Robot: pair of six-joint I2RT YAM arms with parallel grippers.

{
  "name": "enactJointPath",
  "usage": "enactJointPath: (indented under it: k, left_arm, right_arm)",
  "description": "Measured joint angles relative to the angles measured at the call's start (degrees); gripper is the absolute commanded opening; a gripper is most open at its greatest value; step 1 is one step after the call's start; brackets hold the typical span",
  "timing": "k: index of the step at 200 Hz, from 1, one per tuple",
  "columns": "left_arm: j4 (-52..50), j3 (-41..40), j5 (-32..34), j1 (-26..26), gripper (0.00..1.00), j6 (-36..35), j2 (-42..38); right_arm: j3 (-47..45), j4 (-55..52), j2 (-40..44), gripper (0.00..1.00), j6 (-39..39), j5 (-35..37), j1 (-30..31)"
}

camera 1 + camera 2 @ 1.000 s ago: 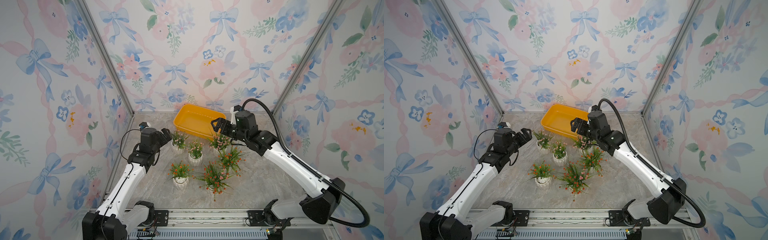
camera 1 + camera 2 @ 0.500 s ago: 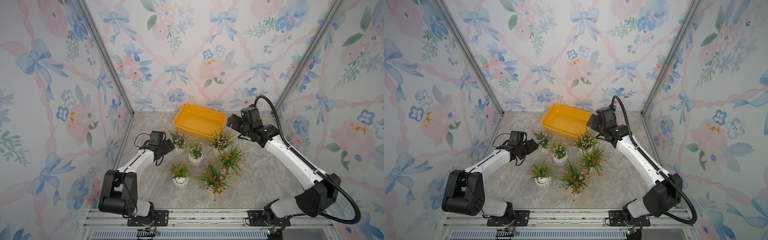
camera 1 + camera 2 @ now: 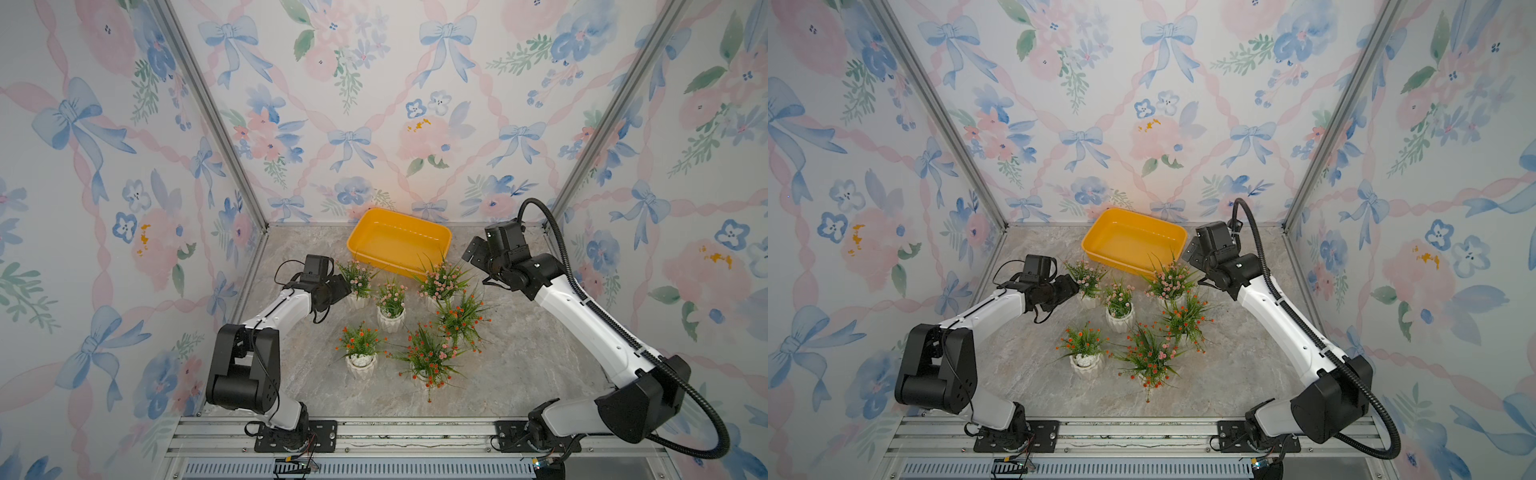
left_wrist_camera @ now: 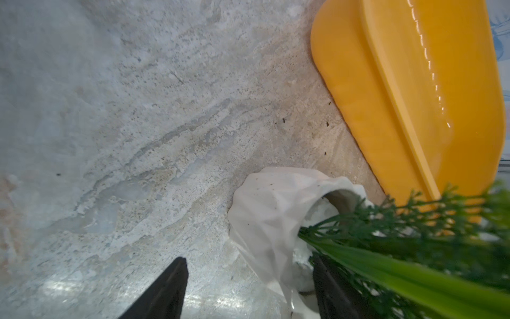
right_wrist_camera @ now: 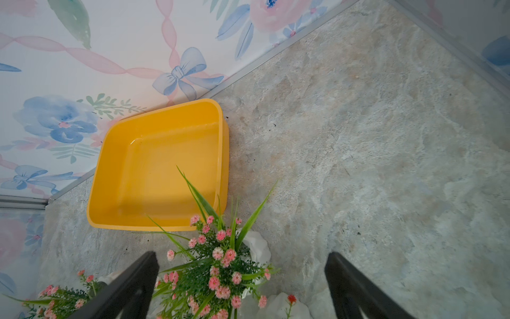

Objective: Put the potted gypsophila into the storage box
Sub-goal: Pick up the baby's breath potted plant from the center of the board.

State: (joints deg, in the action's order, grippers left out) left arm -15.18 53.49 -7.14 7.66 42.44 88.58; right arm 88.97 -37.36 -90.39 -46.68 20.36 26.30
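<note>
So, left gripper (image 4: 248,259): down low over the marble table (image 4: 110,124), jaws part-way apart and straddling one pot. Nothing is clamped that I can see.
Fit in the jaws: the white ribbed pot (image 4: 273,210) sits off-centre, hard by one finger (image 4: 331,287), with bare table showing between it and the other finger.
Which pot: it is the far-left pink gypsophila (image 3: 358,284), leftmost of the far row, upright as far as both top views show.
Way to the box: the storage box (image 3: 399,245) lies just beyond that pot, far and a little right. Its near wall is close beside the pot, apart from it as far as I can tell.
Box contents: empty, with none of the six pots in yet.
Nearer arm: the left, plainly. Its jaws are at the pot, while the right arm is across the cluster.
Other arm: the right gripper (image 3: 473,255) is spread wide, holding nothing, raised by the box's right end above the far-right pink pot (image 3: 441,282).
Neighbours: the middle pink pot (image 3: 390,303) stands just near-right of the straddled one. Nearer stand the near-left orange-red pot (image 3: 360,349), the near-middle orange-red pot (image 3: 428,361) and the right orange-red pot (image 3: 461,316).
Judgement: once gripped, the pot must rise over the rolled rim, then go a short way far-right. Its sprigs may drag the middle pink pot.
</note>
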Motion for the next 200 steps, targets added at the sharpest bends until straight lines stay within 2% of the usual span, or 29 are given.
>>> enactJointPath:
  k: [58, 96, 158, 200]
  left_arm:
    - [-3.39, 2.19, 0.00, 0.00, 0.58, 0.61, 0.66]
    - [-7.76, 8.72, 1.07, 0.00, 0.57, -0.37, 3.96]
    - [-12.35, 10.03, 2.40, 0.24, 0.55, -1.51, 4.50]
    - [-13.22, 11.61, 2.34, 2.16, 0.54, -2.80, 6.99]
  right_arm:
    - [0.00, -2.54, 0.00, 0.97, -0.33, 1.42, -0.02]
    - [-0.26, -3.23, 0.42, 0.97, -0.90, 3.26, -0.02]
    - [-2.54, -4.35, 2.78, 0.97, -1.75, 5.27, -0.09]
    - [-3.54, -4.98, 3.34, 0.97, -1.81, 5.66, -0.35]
